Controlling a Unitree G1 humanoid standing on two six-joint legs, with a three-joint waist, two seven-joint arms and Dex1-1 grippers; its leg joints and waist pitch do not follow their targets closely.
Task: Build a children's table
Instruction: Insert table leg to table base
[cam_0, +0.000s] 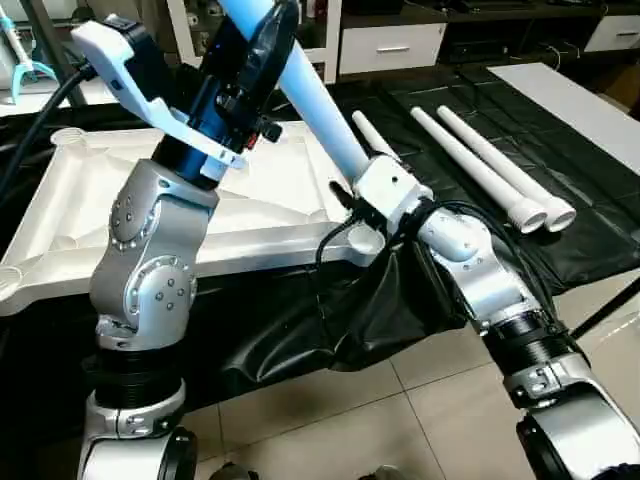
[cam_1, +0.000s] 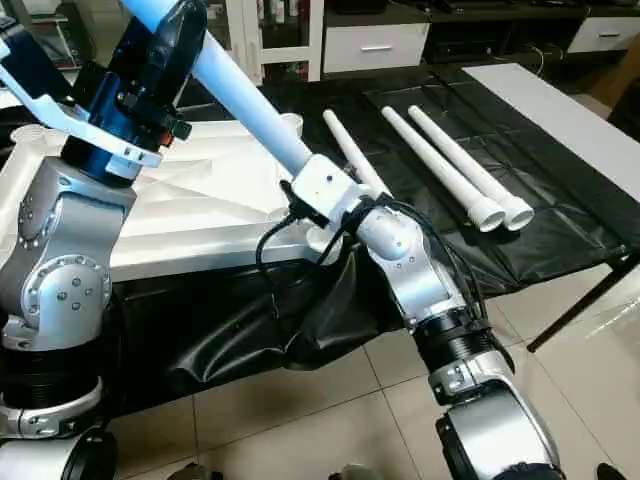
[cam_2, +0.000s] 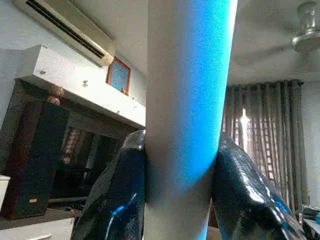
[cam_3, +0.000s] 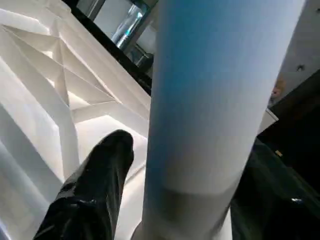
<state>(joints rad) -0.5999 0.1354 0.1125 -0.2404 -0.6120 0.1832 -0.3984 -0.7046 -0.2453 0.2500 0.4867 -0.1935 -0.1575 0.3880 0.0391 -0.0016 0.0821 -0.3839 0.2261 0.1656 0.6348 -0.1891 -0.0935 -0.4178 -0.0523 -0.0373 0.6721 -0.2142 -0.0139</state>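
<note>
i've got the long white tapered tube leg (cam_0: 320, 95) clamped in the left gripper (cam_2: 180, 175), tilted, its lower end in the air, clear of the near-right corner socket (cam_0: 362, 240) of the white ribbed square plastic top (cam_0: 265, 190). right gripper (cam_3: 175, 200) straddles it near that end; can't tell if it's gripping. risk as i see it: tilt jams the leg in the socket, or pushing slides the top.

Silver screw-dotted forearms (cam_0: 150, 260), black cables (cam_1: 275, 245), glossy black fingers (cam_2: 115, 200).
</note>
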